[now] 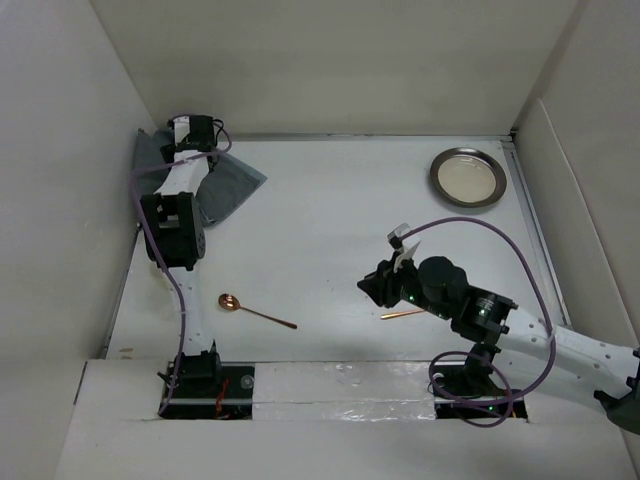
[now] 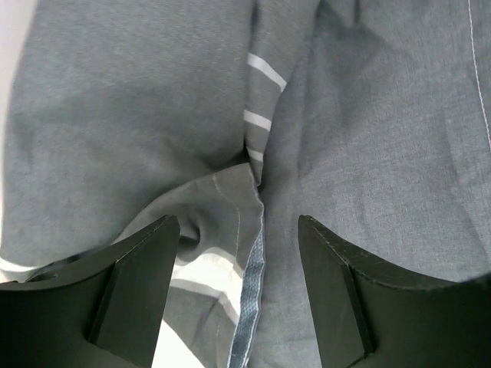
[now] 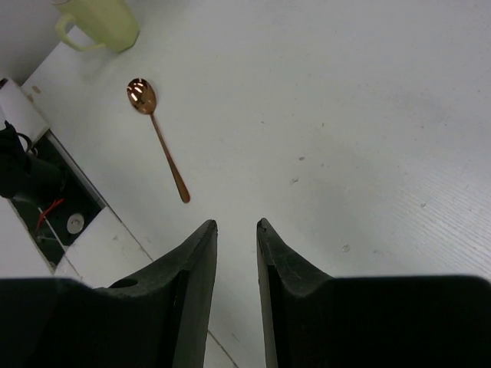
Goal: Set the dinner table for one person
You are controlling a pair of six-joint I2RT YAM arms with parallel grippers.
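Left pincer [image 2: 238, 295] apart over crumpled placemat [image 1: 225, 185], right pincer [image 3: 236, 253] nearly together above dinner table [image 1: 330, 220]

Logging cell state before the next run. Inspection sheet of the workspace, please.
Surface: white dinner table, mostly bare.
Job's things: copper spoon near left base; metal plate far right; grey striped placemat crumpled far left; pale green mug, seen in right wrist view only; thin copper utensil partly hidden under right arm.
Clutter: nothing seen.
Grippers: left gripper open over the placemat; right gripper fingers nearly closed, holding nothing.
Cables: purple cable looped along each arm.
Surroundings: white side panels.
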